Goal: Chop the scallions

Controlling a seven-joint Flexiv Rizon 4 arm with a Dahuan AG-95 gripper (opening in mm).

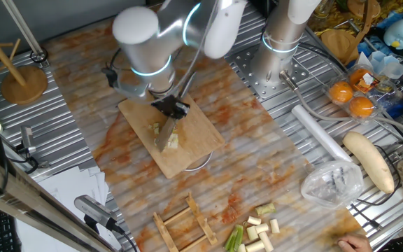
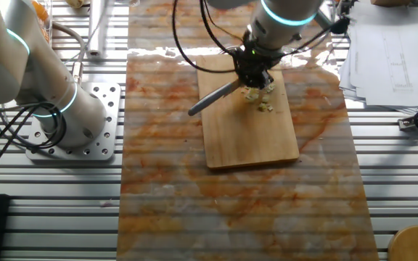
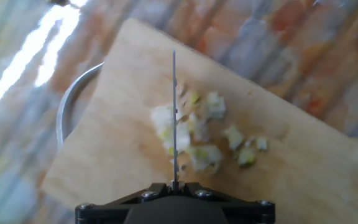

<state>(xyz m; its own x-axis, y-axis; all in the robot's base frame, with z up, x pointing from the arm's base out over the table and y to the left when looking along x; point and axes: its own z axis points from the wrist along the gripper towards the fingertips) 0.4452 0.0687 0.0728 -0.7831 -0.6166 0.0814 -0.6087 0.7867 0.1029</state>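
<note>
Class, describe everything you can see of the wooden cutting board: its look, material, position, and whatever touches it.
The pale rectangular wooden cutting board looks like light, smooth-grained wood. It lies flat on the orange-streaked marbled table covering, turned at an angle in one fixed view. A small pile of chopped pale yellowish-green scallion bits rests near its middle. The knife blade, held in the gripper, is edge-down just above the bits. A curved metal object shows from beneath one edge.

pale yellow-green scallions (image 3: 191, 134), tan cutting board (image 3: 117, 162)
</note>
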